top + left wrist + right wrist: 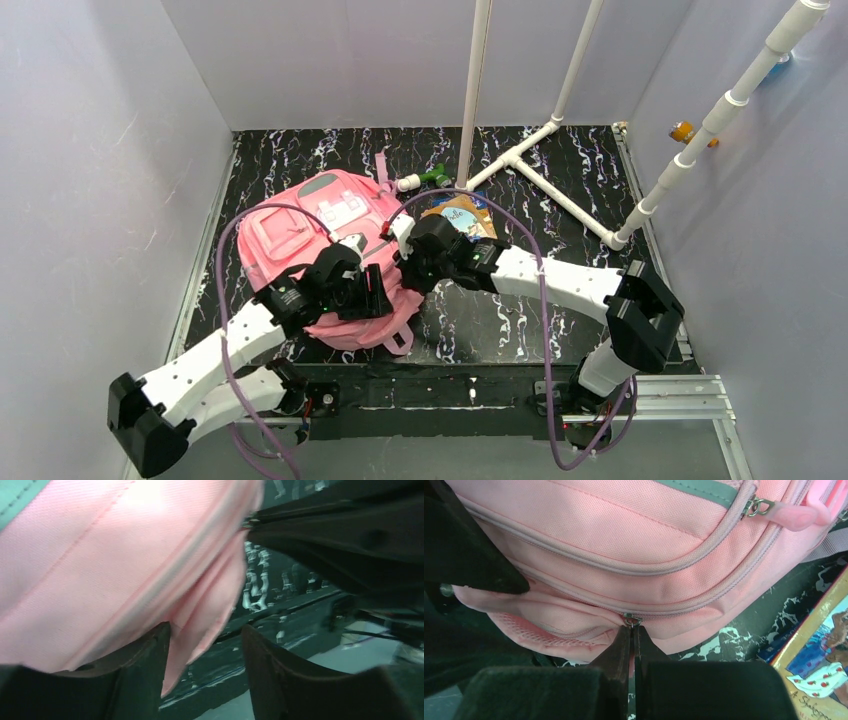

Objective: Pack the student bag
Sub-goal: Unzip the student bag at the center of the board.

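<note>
Two grippers are set at the near right side of the backpack (pixel 300 235), which lies flat on the left half of the table (pixel 480 320). The left gripper (pixel 205 632) is held with its jaws apart; a loose fold of pink fabric hangs between them, resting against one finger but not pinched. The right gripper (pixel 633 630) is closed tight, and a small metal zip pull (pixel 631 620) is nipped at its fingertips, on a lower seam of the bag.

The step in hand is judged to be the opening of a compartment, with the zip taken on one side and the fabric about to be held on the other. For the next move, the pull would have to be drawn along the curve of the seam, with the fabric kept taut so that the slider does not jam.

Just beyond the bag a picture book (pixel 462 215) lies on the table, presumably to be packed. Farther back a white pipe frame (pixel 540 175) stands.

How far the zip is open cannot be told: from above the seam is covered by the arms, and the left wrist view is blurred. A green and white thing (pixel 425 180) near the frame is too small to be named.
</note>
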Robot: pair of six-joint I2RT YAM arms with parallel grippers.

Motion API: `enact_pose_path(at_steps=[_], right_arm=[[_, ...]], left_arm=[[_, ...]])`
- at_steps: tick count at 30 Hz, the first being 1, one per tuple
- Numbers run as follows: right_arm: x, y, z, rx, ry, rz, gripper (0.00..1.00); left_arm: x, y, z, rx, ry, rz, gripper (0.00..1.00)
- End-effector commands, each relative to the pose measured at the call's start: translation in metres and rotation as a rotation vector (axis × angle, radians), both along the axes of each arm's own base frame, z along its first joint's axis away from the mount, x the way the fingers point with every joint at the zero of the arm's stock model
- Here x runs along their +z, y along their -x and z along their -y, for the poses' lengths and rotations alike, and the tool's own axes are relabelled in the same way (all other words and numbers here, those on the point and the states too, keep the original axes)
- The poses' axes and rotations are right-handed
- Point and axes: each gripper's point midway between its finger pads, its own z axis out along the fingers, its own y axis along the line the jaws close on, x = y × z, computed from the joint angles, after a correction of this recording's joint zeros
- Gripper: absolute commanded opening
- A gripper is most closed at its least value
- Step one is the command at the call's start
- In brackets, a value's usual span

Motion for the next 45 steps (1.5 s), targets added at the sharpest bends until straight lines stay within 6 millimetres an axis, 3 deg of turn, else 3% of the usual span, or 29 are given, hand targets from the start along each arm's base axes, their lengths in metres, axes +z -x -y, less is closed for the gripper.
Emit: enact_pose_path(at_steps=[1, 3, 4, 8, 11, 15, 20, 32, 41, 45], right_arm=[[0.045, -0.010, -0.022, 0.052, -0.217, 0.005, 0.01], [0.046, -0.011, -0.024, 0.067, -0.259, -0.021, 0.01], [0.047, -0.012, -0.025, 0.063, -0.281, -0.037, 0.01], [0.056, -0.015, -0.032, 0.055, -0.374, -0.065, 0.01], [0.064, -0.019, -0.033, 0.037, -0.412, -0.065, 0.01], [0.072, -0.025, -0.029, 0.013, -0.446, -0.070, 0.01], [0.076, -0.031, -0.022, -0.028, -0.473, -0.066, 0.01], [0.081, -0.035, -0.018, -0.035, -0.491, -0.053, 0.01], [0.065, -0.038, -0.009, -0.052, -0.428, -0.035, 0.01], [0.055, -0.035, -0.007, -0.052, -0.420, -0.039, 0.01]], left_arm=[[0.056, -0.002, 0.013, -0.066, 0.145, 0.137, 0.65], [0.072, -0.001, 0.009, -0.113, 0.118, 0.166, 0.82], [0.077, -0.001, 0.006, -0.131, 0.094, 0.175, 0.86], [0.104, -0.022, -0.014, -0.135, -0.065, 0.278, 0.89], [0.110, -0.046, -0.026, -0.141, -0.232, 0.324, 0.89], [0.094, -0.073, -0.040, -0.167, -0.449, 0.342, 0.91], [0.067, -0.091, -0.036, -0.179, -0.514, 0.349, 0.90], [0.036, -0.125, -0.029, -0.099, -0.599, 0.375, 0.55], [0.038, -0.140, -0.018, -0.041, -0.576, 0.371, 0.02], [0.042, -0.149, 0.001, -0.001, -0.397, 0.343, 0.00]])
